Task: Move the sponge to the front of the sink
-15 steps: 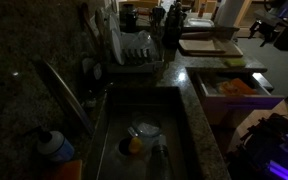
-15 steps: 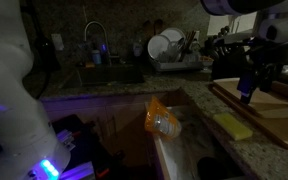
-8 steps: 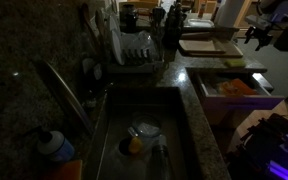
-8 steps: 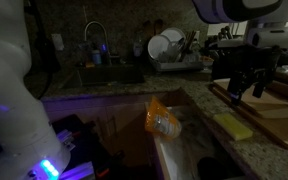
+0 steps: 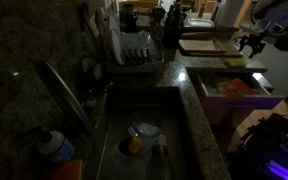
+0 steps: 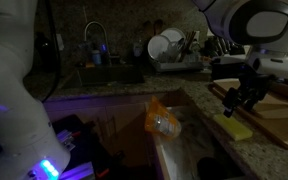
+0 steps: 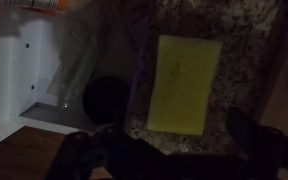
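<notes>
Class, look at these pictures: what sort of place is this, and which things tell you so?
Most likely a dimly lit home kitchen: a deep sink with a curved faucet, a dish rack holding plates beside it, and a speckled granite countertop with a yellow sponge lying on it.

no readable text, no labels, no brands, no numbers, pictures too dark and blurred

sponge (image 7: 187, 83): showing plain pale yellow
countertop (image 7: 242, 45): showing speckled grey-brown granite
drawer (image 7: 24, 72): showing white
sink (image 5: 179, 125): showing dark grey
</notes>
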